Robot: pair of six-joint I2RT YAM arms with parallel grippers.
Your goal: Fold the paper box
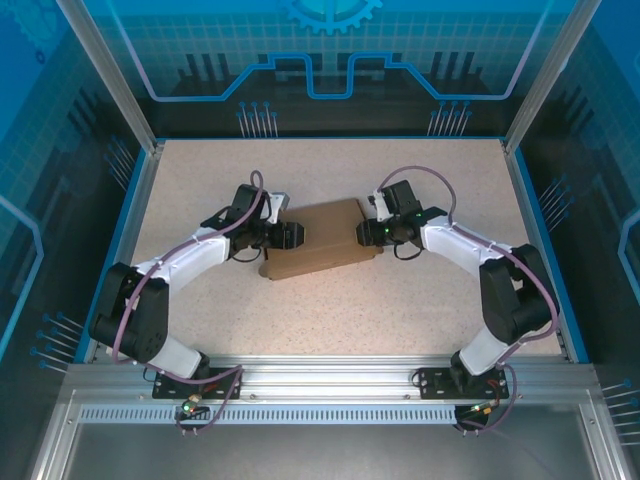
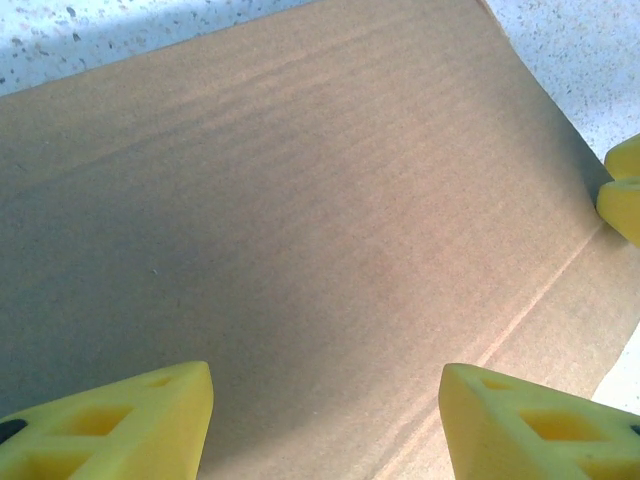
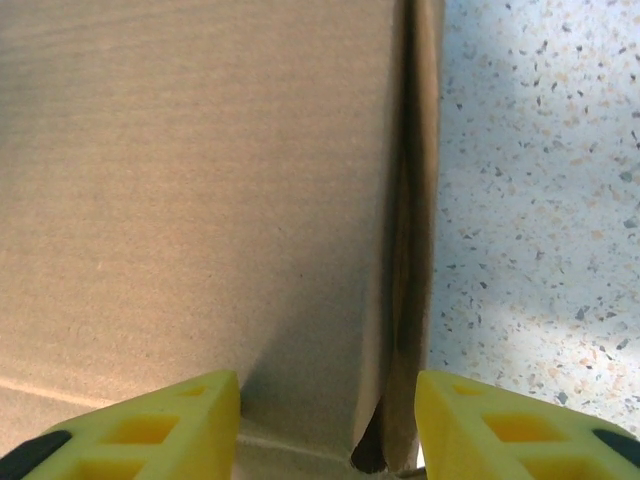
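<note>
The paper box [image 1: 322, 243] is a flat brown cardboard box lying closed in the middle of the table. My left gripper [image 1: 292, 236] is at its left end. In the left wrist view this gripper [image 2: 325, 405] is open, its yellow fingers [image 2: 130, 425] spread wide over the plain lid [image 2: 300, 200], holding nothing. My right gripper [image 1: 362, 234] is at the box's right end. In the right wrist view it [image 3: 327, 425] stands only half open, its fingertips [image 3: 500, 430] straddling the box's edge, where a side wall [image 3: 425, 150] gapes slightly from the lid [image 3: 200, 180].
The speckled tabletop [image 1: 400, 300] surrounds the box, bounded by blue side walls [image 1: 135, 200] and a metal rail [image 1: 320, 375] at the near edge. The right gripper's yellow fingers [image 2: 625, 190] poke in at the right edge of the left wrist view.
</note>
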